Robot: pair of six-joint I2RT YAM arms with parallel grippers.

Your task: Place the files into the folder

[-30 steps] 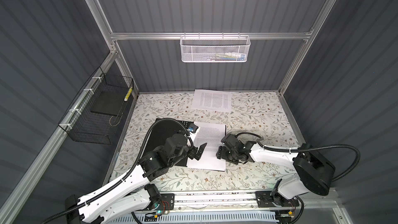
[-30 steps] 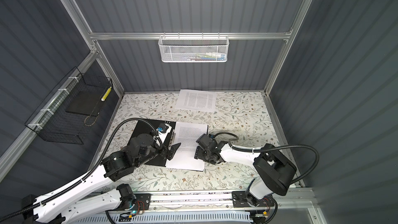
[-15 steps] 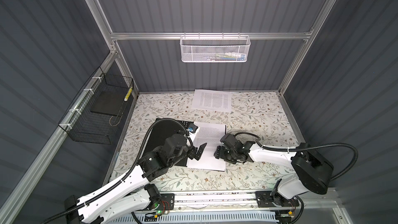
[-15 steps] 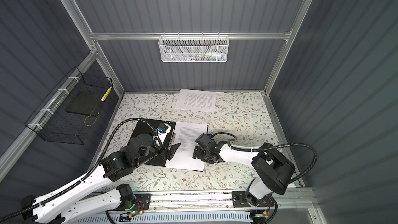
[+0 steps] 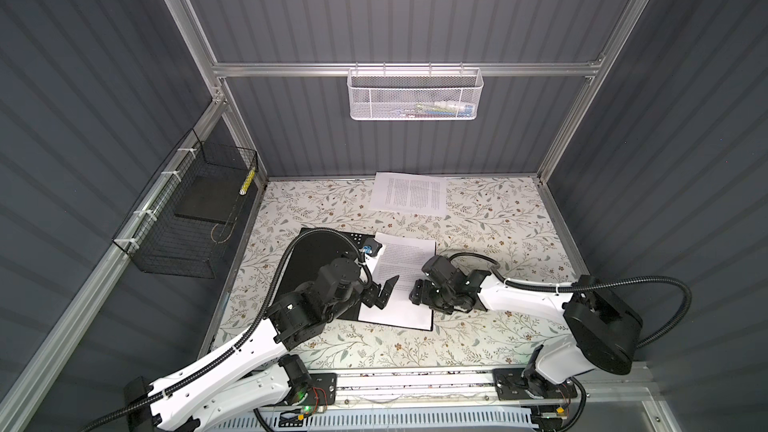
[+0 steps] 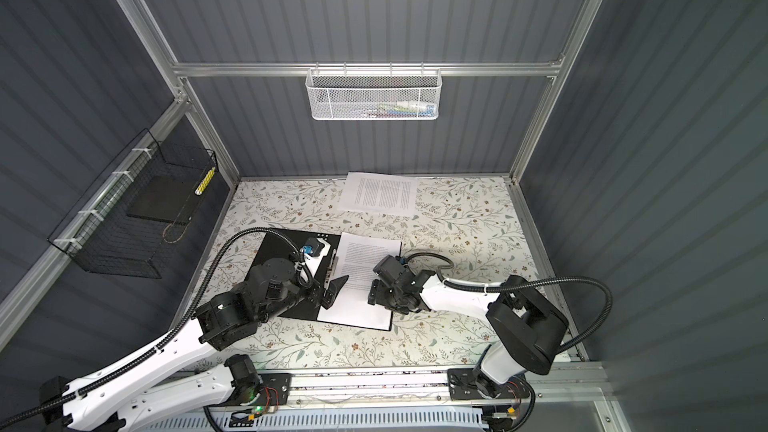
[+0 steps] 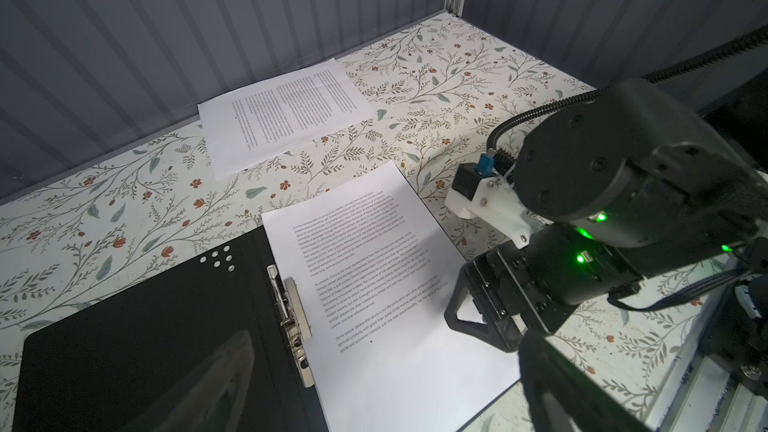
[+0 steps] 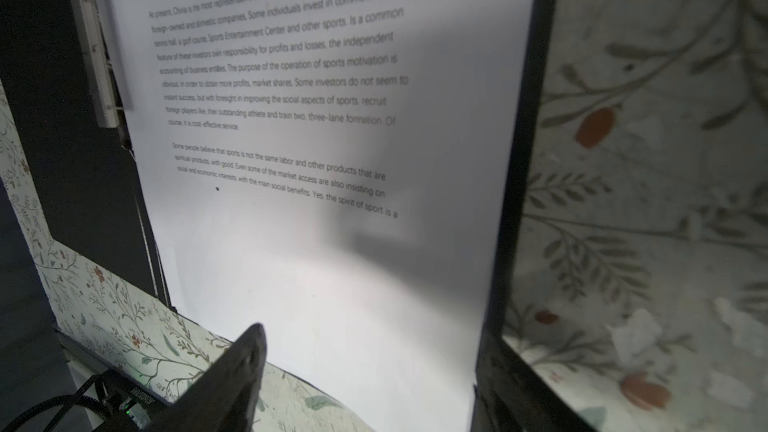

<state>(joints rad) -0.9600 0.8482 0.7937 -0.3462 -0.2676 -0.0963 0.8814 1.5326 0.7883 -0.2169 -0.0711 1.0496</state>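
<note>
My right pincer (image 5: 415, 293), wide and empty, hovers over the sheet (image 5: 405, 255) in the open folder (image 5: 316, 255); the other sheet (image 5: 409, 199) lies beyond it, lengthwise along the table's (image 5: 498, 218) far edge.

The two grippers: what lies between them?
Only the printed sheet on the open folder lies between the left gripper and the right gripper, as both top views show.

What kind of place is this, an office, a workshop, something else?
Probably a purpose-built robot test booth rather than an office: grey ribbed wall panels on an aluminium frame enclose a flower-patterned table, with two white robot arms mounted at its front edge.
</note>
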